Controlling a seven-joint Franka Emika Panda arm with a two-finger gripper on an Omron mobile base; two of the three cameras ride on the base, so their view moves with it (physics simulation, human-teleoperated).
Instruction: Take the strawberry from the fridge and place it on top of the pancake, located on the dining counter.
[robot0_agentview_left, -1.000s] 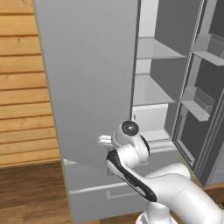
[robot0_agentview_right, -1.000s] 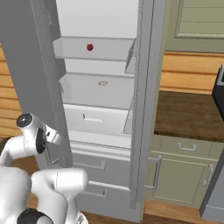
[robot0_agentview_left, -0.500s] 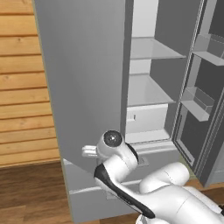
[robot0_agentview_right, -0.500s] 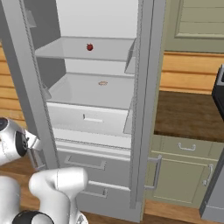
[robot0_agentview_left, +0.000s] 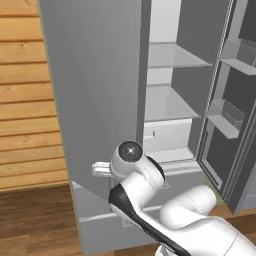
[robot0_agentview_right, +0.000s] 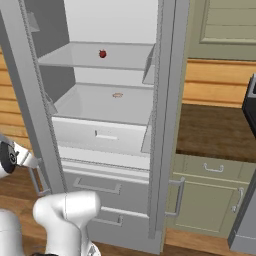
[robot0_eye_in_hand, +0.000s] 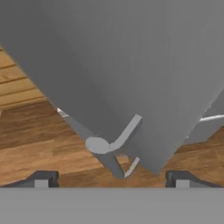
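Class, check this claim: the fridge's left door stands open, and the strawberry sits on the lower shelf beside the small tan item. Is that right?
Not quite. In the right base view the strawberry sits alone on the upper shelf of the fridge; the small tan item lies on the shelf below. The door is open, as claimed.

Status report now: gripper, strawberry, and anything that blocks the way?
Gripper open, at the fridge door handle. Strawberry on upper fridge shelf, untouched. Left door open; nothing between berry and shelf front.
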